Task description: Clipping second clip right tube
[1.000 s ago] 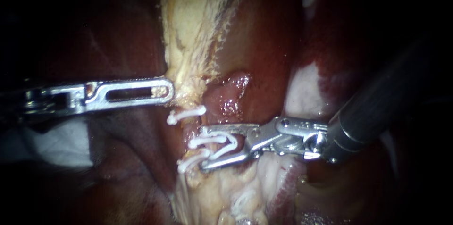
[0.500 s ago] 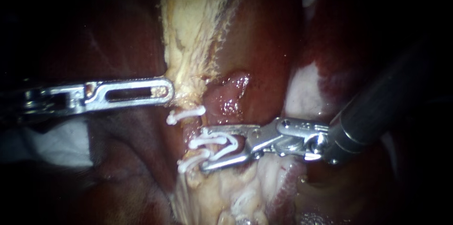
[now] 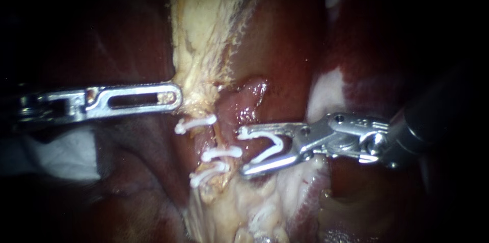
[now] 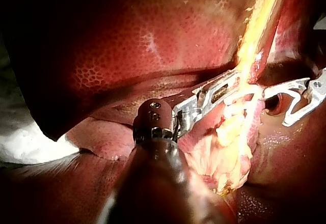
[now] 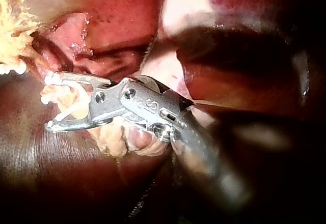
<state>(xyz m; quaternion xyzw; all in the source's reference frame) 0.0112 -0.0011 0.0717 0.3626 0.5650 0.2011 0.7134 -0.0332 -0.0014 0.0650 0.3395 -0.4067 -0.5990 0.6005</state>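
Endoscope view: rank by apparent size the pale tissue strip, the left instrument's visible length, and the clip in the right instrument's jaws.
1. pale tissue strip
2. left instrument
3. clip in the right instrument

A small stamped mark sits on the metal hinge body of the right instrument (image 5: 53, 101), seen in the right wrist view. No other writing, label, brand, number or sign can be read. The white clip (image 3: 279, 143) held between its jaws, the white clips on the tube (image 3: 221, 152) and the liver (image 4: 127, 40) carry none.
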